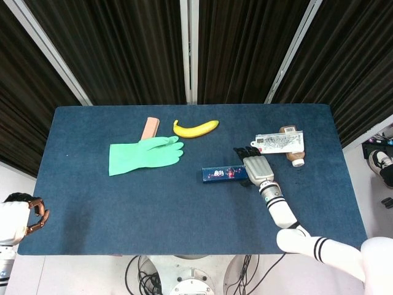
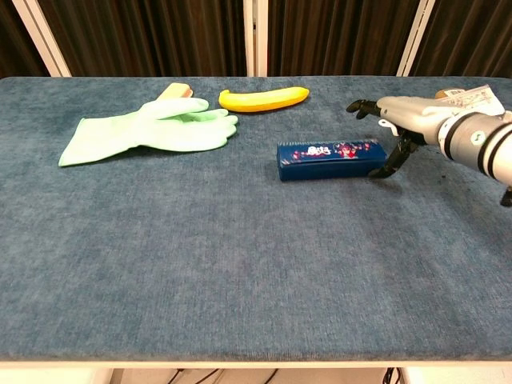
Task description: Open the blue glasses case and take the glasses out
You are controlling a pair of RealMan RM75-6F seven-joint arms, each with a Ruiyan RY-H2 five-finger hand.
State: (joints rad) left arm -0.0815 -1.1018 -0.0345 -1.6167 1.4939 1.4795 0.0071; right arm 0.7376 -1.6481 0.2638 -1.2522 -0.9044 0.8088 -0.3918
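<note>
The blue glasses case (image 1: 225,174) lies closed near the middle of the worktop (image 1: 123,209), with the right hand (image 1: 255,167) at its right end, fingers (image 2: 362,105) spread and clamped on nothing. Around it lie one green glove (image 1: 143,155), one banana (image 1: 196,128), one tan block (image 1: 149,128) and one bottle (image 1: 293,152) under a label card (image 1: 279,143). Only the head view shows the left hand (image 1: 13,218), off the worktop's near left corner, fingers curled in on nothing.

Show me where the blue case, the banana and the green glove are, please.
blue case (image 2: 330,158): chest view, front side wall.
banana (image 1: 196,128): head view, middle of its curve.
green glove (image 2: 136,134): chest view, palm.
</note>
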